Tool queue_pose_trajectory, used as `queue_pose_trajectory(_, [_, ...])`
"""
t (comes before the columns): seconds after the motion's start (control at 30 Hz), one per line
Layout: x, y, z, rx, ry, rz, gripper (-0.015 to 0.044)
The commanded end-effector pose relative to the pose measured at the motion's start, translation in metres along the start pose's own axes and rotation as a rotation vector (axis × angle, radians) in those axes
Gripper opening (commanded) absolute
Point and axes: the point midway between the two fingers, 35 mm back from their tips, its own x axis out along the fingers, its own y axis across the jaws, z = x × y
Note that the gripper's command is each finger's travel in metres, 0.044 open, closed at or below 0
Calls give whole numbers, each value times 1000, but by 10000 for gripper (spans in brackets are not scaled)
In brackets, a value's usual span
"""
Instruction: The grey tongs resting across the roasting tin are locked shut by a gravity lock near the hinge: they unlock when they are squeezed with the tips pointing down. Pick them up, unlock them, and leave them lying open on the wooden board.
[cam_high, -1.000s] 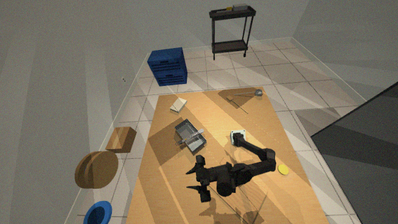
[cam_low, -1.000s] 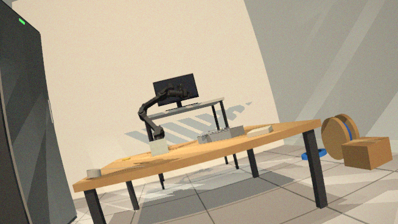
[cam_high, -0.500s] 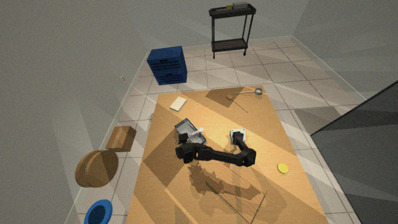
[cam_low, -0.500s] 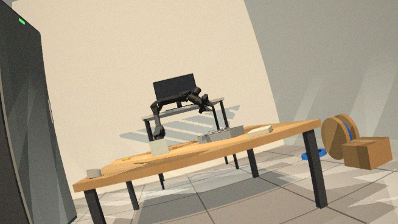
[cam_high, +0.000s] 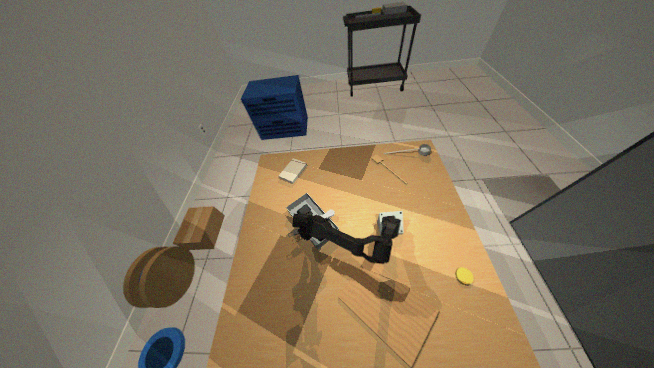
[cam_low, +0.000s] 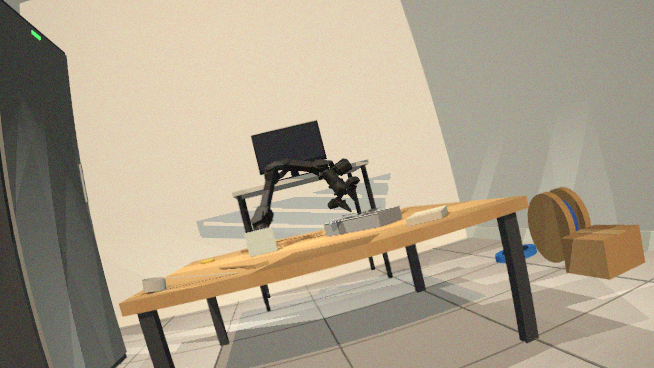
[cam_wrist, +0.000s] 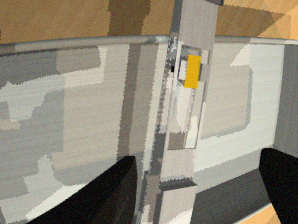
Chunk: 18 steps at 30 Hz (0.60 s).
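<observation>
The grey tongs lie across the roasting tin. In the wrist view they run up the picture, with a yellow piece in a slot and one end past the tin's rim. My gripper is open, pointing down over the tin, one finger on each side of the tongs; nothing is held. In the top view the arm hides much of the tongs and tin. The wooden board lies on the table near the bottom of that view.
A pale block lies beyond the tin. A ladle, a thin wooden tool and a yellow disc lie on the table. The arm's base stands on a white plate.
</observation>
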Motion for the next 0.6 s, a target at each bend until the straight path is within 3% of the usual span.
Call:
queue_pose_trajectory(0.0, [-4, 0, 2, -24, -6, -8, 260])
queue_pose_trajectory(0.57, [6, 4, 6, -24, -7, -8, 260])
